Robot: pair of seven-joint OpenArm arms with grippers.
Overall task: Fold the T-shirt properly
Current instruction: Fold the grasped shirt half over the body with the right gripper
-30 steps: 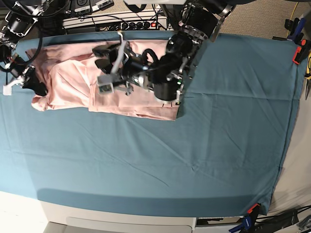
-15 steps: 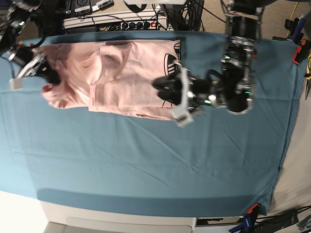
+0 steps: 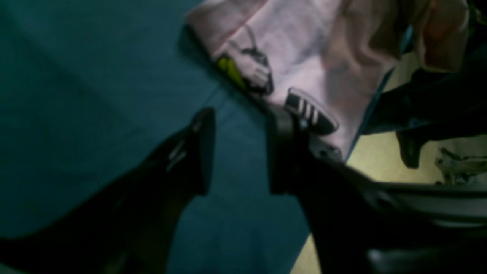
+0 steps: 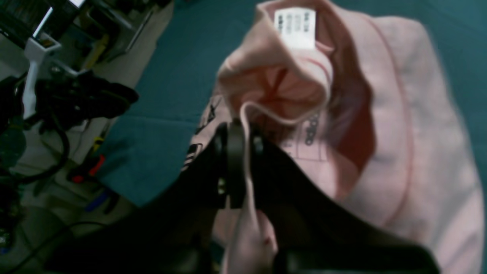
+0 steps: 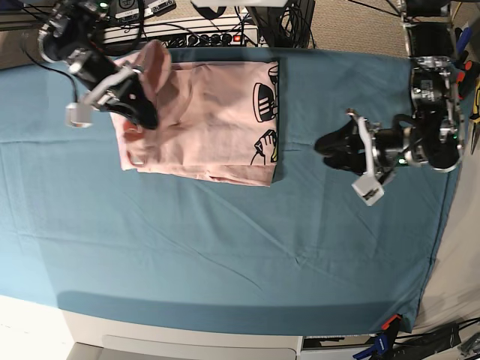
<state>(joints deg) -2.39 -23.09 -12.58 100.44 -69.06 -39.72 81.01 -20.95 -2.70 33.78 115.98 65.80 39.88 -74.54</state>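
Observation:
The pale pink T-shirt (image 5: 210,120) lies partly folded at the back left of the teal table cloth (image 5: 225,240), with a black drawing (image 5: 264,101) showing at its right edge. My right gripper (image 5: 145,114) is shut on a fold of the shirt's left part and holds it lifted over the body. In the right wrist view the gripper (image 4: 243,140) pinches a pink hem, with the white neck label (image 4: 295,26) above it. My left gripper (image 5: 330,142) is open and empty over bare cloth, right of the shirt. In the left wrist view the gripper (image 3: 237,152) is spread, with the shirt (image 3: 304,57) beyond it.
A power strip and cables (image 5: 180,30) run along behind the table's back edge. Clamps grip the cloth at the right edge (image 5: 459,81) and at the front right corner (image 5: 388,324). Tools lie off the table at the far right (image 5: 474,112).
My left gripper has let go of the shirt and drawn away to the right. My right gripper has carried the shirt's left part up and to the right, over the body.

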